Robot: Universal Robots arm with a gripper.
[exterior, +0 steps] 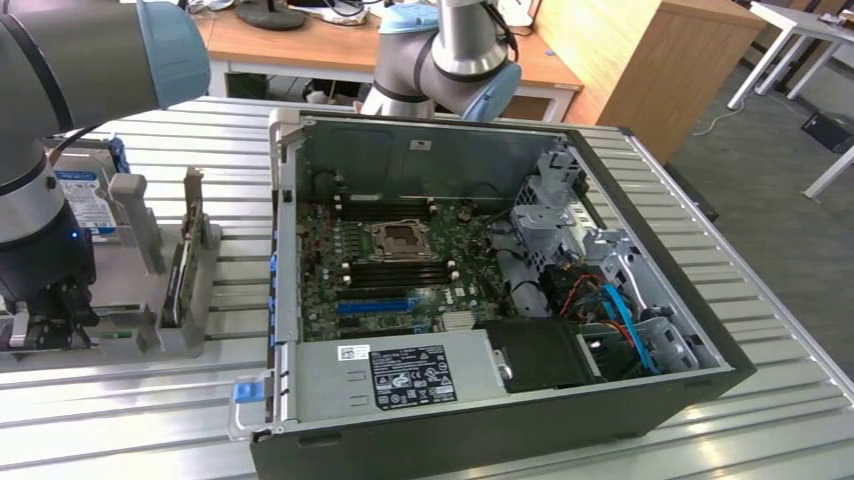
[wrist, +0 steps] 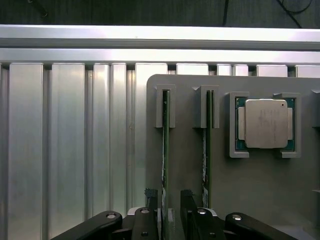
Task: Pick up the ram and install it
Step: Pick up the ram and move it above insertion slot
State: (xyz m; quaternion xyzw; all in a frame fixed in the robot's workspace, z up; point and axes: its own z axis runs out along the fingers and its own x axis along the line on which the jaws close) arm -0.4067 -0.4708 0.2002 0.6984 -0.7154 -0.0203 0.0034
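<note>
Gripper (wrist: 168, 196) spread wide, straddling ram (wrist: 164, 145) on edge in holder (wrist: 260, 190) — nothing gripped. Judged light, stiff, fragile — best pinched across flat faces.

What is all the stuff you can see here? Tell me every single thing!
table: one, silver, slatted
holder: one, grey, on the table
ram: one, green, on edge in the holder
second ram stick: one, green, next slot
processor chip: one, silver, in the holder
computer case: one, black, open, on the table
motherboard: one, green, inside the case
hard drive: one, blue-labelled, exterior view's left
robot arms: two, grey with blue caps
claw: one, black, open, fingers either side of the ram
</note>
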